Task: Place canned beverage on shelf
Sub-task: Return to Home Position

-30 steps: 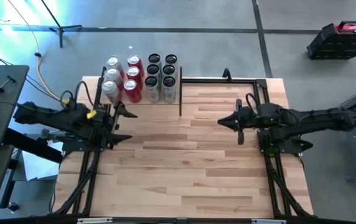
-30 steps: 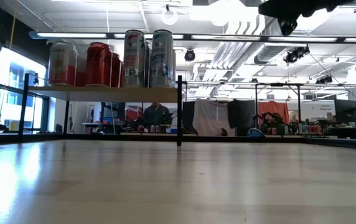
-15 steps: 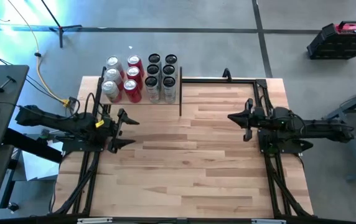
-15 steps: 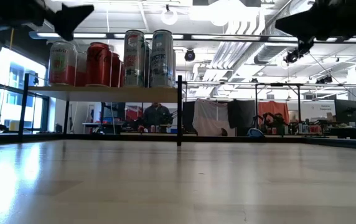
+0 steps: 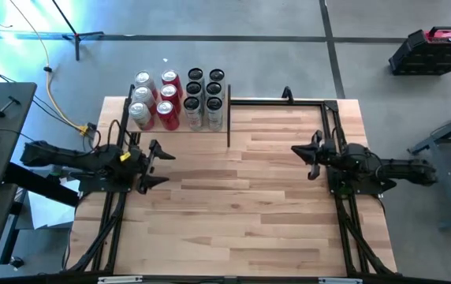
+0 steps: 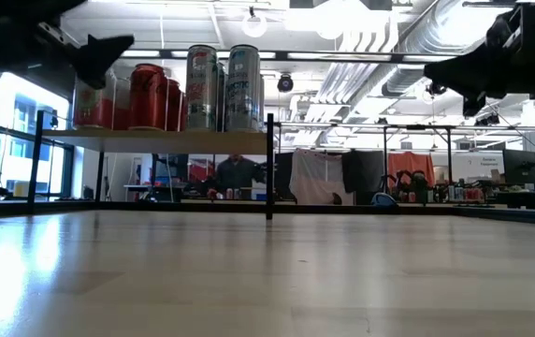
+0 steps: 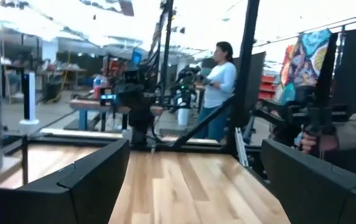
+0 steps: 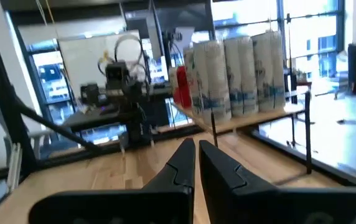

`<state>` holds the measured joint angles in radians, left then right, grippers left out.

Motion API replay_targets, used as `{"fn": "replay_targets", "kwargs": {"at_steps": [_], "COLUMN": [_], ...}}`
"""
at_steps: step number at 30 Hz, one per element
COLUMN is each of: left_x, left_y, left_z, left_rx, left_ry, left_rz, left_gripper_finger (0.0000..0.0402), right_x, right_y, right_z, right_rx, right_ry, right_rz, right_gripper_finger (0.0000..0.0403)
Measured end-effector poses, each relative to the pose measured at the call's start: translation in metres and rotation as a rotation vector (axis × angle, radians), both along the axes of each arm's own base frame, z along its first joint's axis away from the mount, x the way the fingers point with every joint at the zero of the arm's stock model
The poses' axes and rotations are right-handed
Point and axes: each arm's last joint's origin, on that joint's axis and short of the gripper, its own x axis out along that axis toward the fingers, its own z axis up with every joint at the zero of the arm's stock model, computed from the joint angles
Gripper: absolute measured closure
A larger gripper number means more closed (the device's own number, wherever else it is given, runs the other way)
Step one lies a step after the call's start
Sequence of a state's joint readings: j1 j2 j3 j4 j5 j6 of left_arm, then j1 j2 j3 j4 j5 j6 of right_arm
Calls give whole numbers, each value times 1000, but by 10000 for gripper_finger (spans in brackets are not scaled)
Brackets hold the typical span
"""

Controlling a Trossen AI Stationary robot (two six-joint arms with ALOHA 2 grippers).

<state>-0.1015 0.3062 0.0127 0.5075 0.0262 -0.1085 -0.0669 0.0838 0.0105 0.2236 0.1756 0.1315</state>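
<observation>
Several cans [image 5: 178, 99] stand upright on the shelf [image 6: 155, 140], a small light-wood board on thin black posts at the table's far left; red and silver ones are on its left, tall silver ones on its right. They also show in the right wrist view [image 8: 234, 74]. My left gripper [image 5: 166, 167] is open and empty above the table's left side, just near of the shelf; its spread fingers show in the left wrist view [image 7: 193, 180]. My right gripper [image 5: 296, 150] is shut and empty above the table's right side; its fingers meet in the right wrist view [image 8: 196, 149].
A black metal frame rail [image 5: 288, 100] runs along the table's far edge, right of the shelf. The bare wooden tabletop [image 5: 233, 197] lies between the two arms. A person [image 7: 218, 87] stands in the room beyond the table.
My right gripper has drawn back toward the table's right edge and come down. My left gripper has also come down a good way by the shelf. The cans have stayed in place.
</observation>
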Motion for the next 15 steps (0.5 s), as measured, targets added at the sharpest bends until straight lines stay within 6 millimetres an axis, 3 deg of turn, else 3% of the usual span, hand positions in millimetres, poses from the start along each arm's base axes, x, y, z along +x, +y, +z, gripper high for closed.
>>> {"fn": "replay_targets", "kwargs": {"at_steps": [9,15], "left_x": [-12,-17], "left_y": [9,9], "left_z": [-11,-20], "left_rx": [32,20], "left_ry": [100,178], "left_rz": [146,124], "left_gripper_finger": [50,50], "right_x": [-6,-6], "right_y": [1,1], "right_z": [6,6], "right_rx": [-69,-96], "right_ry": [-59,-53], "right_rz": [-9,-2], "right_gripper_finger": [394,394]}}
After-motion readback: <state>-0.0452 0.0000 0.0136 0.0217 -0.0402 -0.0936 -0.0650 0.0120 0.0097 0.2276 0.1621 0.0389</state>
